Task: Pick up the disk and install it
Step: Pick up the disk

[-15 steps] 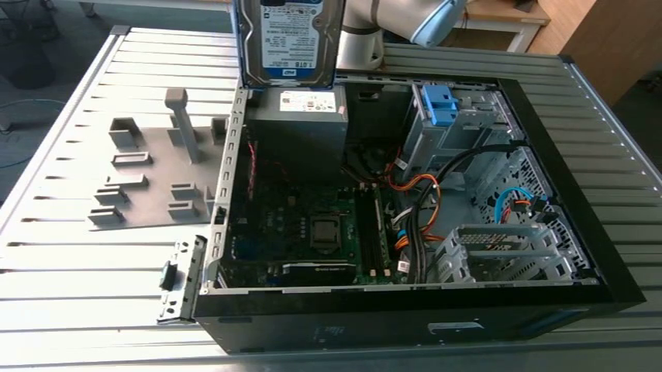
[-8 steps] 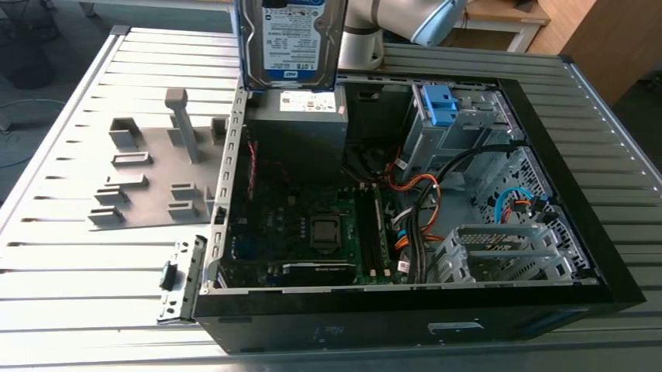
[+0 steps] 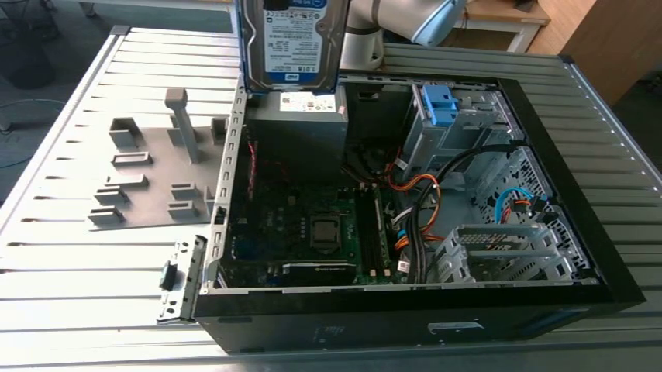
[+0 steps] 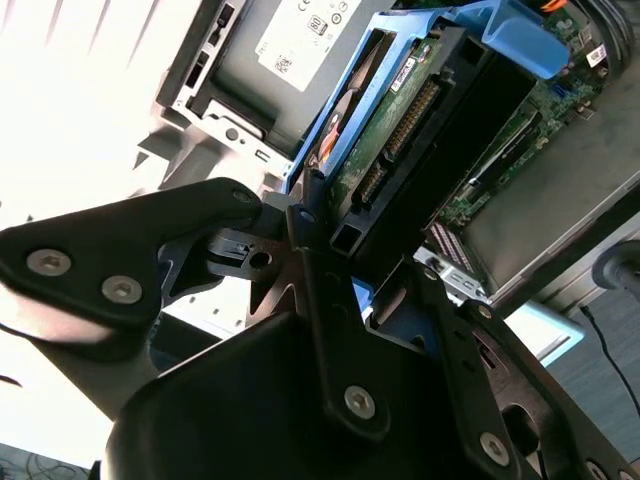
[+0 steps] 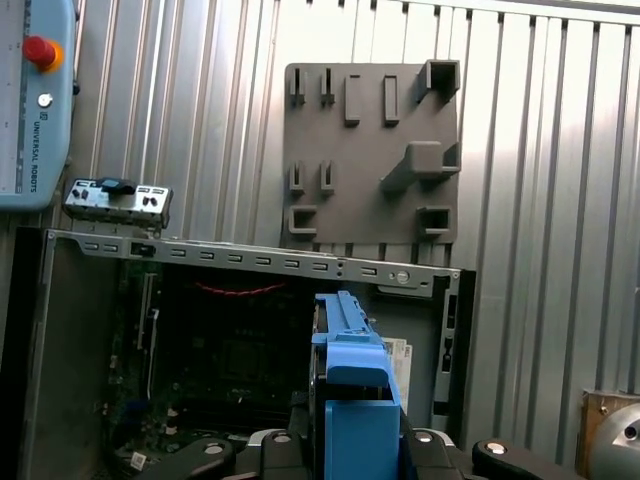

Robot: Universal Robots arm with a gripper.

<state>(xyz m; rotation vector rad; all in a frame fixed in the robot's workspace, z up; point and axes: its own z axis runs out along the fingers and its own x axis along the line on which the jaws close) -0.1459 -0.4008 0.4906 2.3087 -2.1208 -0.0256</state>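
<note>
The disk [image 3: 293, 43] stands upright in the air over the back left corner of the open computer case [image 3: 579, 232] in the exterior view. Its blue-and-white label faces the camera and a blue bracket frames it. In the second wrist view my gripper [image 4: 318, 222] is shut on the disk [image 4: 400, 125], its black fingers [image 4: 215, 215] pressing the blue bracket from both sides, and the connector end shows. The disk's blue bracket [image 5: 350, 385] rises between the gripper's links in the first wrist view. The silver drive cage with a blue latch [image 3: 439, 105] sits at the case's back right.
The grey power supply [image 3: 300, 128] lies right below the disk. Orange and black cables [image 3: 424, 201] cross the case's middle over the motherboard [image 3: 310, 225]. A grey fixture plate [image 3: 155, 178] with raised blocks lies on the slatted table left of the case. A pendant [image 5: 35, 100] rests at the left edge of the first wrist view.
</note>
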